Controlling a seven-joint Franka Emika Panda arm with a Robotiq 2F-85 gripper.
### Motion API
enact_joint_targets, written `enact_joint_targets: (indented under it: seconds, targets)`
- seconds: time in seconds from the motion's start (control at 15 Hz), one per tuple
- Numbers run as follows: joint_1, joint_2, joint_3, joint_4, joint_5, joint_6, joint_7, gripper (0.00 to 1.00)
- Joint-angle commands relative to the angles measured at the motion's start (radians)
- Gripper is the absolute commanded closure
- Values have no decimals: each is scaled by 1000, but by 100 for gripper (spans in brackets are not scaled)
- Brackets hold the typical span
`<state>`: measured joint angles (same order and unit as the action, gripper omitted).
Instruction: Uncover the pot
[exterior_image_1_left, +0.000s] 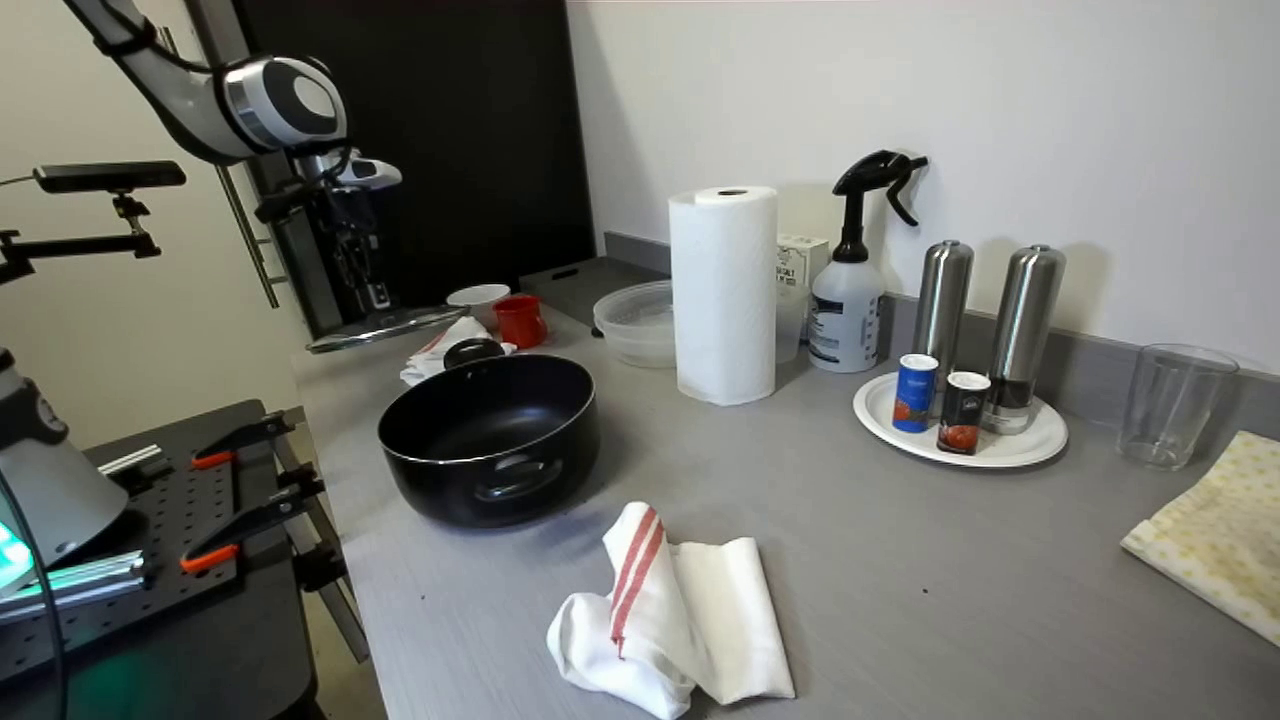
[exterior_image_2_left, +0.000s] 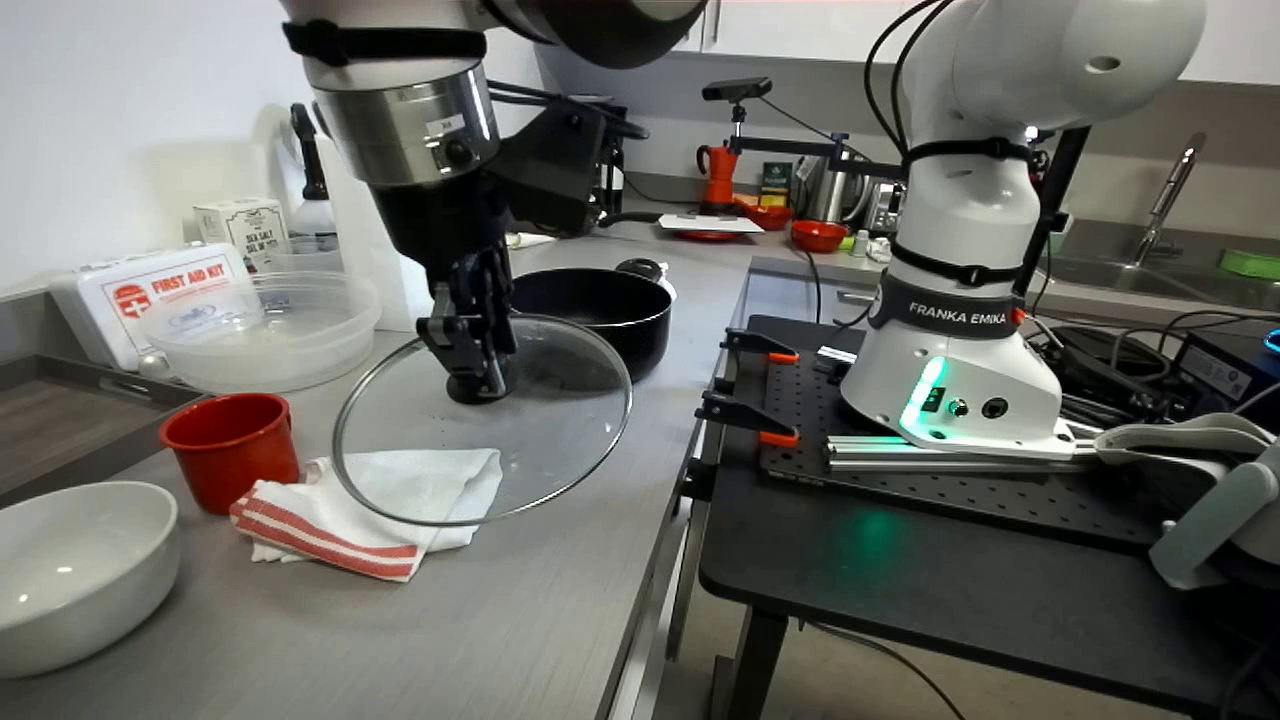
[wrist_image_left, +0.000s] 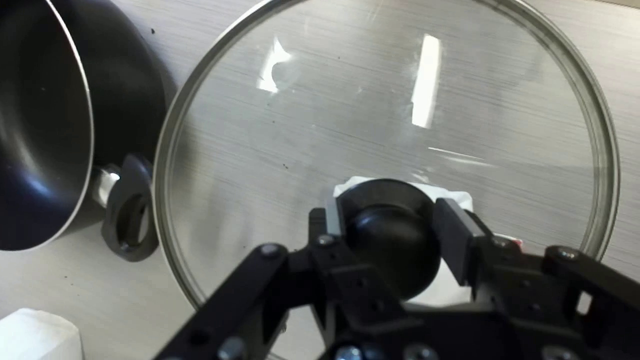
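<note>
One black pot (exterior_image_1_left: 490, 440) stood upright on the grey counter (exterior_image_1_left: 860, 580) with its top open, its dark inside showing in both exterior views. The gripper (wrist_image_left: 392, 223) was closed on the black knob (wrist_image_left: 395, 250) of the glass lid (wrist_image_left: 300, 125), a finger (wrist_image_left: 334, 218) at either side of it in the wrist view. That lid hung slightly tilted above the counter, off the pot and to one side; in an exterior view the lid (exterior_image_1_left: 395, 328) was seen nearly edge-on, farther away than the pot and to its left. In an exterior view a striped towel (exterior_image_2_left: 340, 530), white with red bands, lay beneath the lid, with a red mug (exterior_image_2_left: 240, 455) just to its left and a white bowl (exterior_image_2_left: 100, 625) left of the mug and nearer. Toward the wall (exterior_image_2_left: 110, 150) there stood a clear plastic tub (exterior_image_2_left: 270, 350) and a first aid kit (exterior_image_2_left: 135, 300). In an exterior view a paper-towel roll (exterior_image_1_left: 725, 300) stood to the right of the pot, and a spray bottle (exterior_image_1_left: 845, 310) farther right. Two steel mills (exterior_image_1_left: 1025, 320) and two small shakers (exterior_image_1_left: 964, 415) shared a white plate (exterior_image_1_left: 1045, 442) right of the bottle, with a drinking glass (exterior_image_1_left: 1175, 405) farther right. A second striped towel (exterior_image_1_left: 650, 620) lay near, to the right of the pot and apart from it.
</note>
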<state>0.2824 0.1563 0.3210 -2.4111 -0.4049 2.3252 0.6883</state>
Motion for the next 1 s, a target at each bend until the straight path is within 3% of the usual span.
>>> enact_joint_targets:
  seconds: [0.0, 0.27, 0.93]
  targets:
    - [59, 89, -32, 104, -15, -34, -18, 77]
    - [75, 161, -64, 171, 20, -25, -77, 77]
    - [32, 244, -149, 239, 173, -19, -286, 77]
